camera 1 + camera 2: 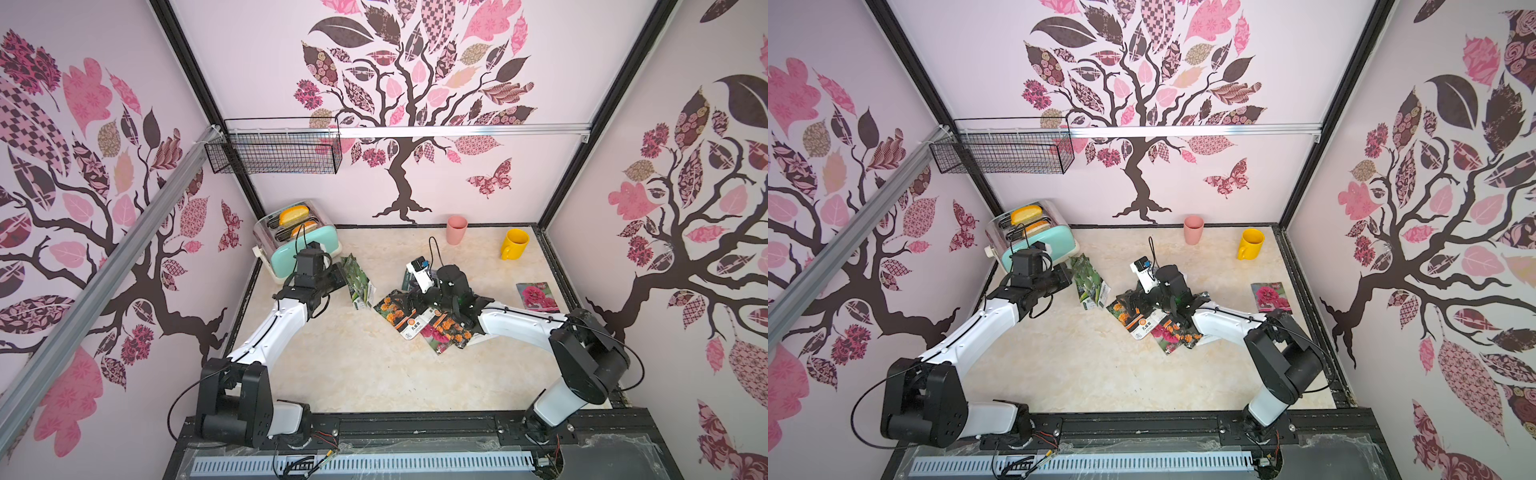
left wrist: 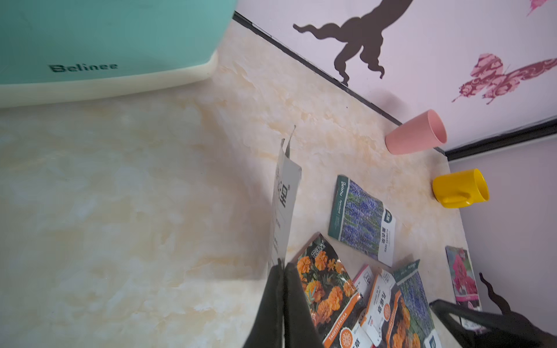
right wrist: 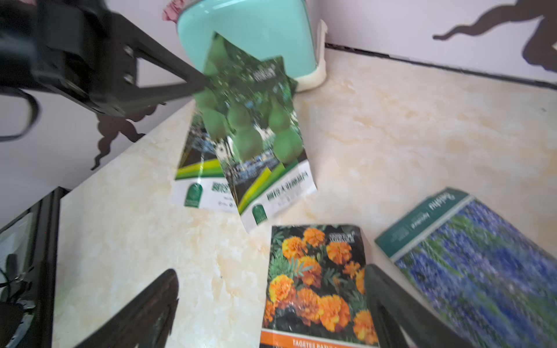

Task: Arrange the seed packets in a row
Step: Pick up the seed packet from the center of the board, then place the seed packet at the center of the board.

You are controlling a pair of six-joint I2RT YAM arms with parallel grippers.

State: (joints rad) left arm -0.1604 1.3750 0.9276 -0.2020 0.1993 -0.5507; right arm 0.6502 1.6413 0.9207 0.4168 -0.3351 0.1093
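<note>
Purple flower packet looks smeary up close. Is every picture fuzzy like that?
Not all. Right wrist view: the lavender packet is streaked and the gourd packet soft; left wrist view: the lavender packet is crisp, label lettering clear; both top views: fairly sharp overall.

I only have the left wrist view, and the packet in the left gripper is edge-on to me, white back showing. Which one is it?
Observer: The right wrist view shows its front. The left gripper is shut on a green gourd packet, pinched at one edge.
Operator: Is it just the one packet?
Observer: A second gourd packet sits right behind it. I cannot tell whether it lies flat or is lifted too.
Operator: What is the right gripper doing?
Observer: The right gripper is open and empty, poised over a marigold packet.
</note>
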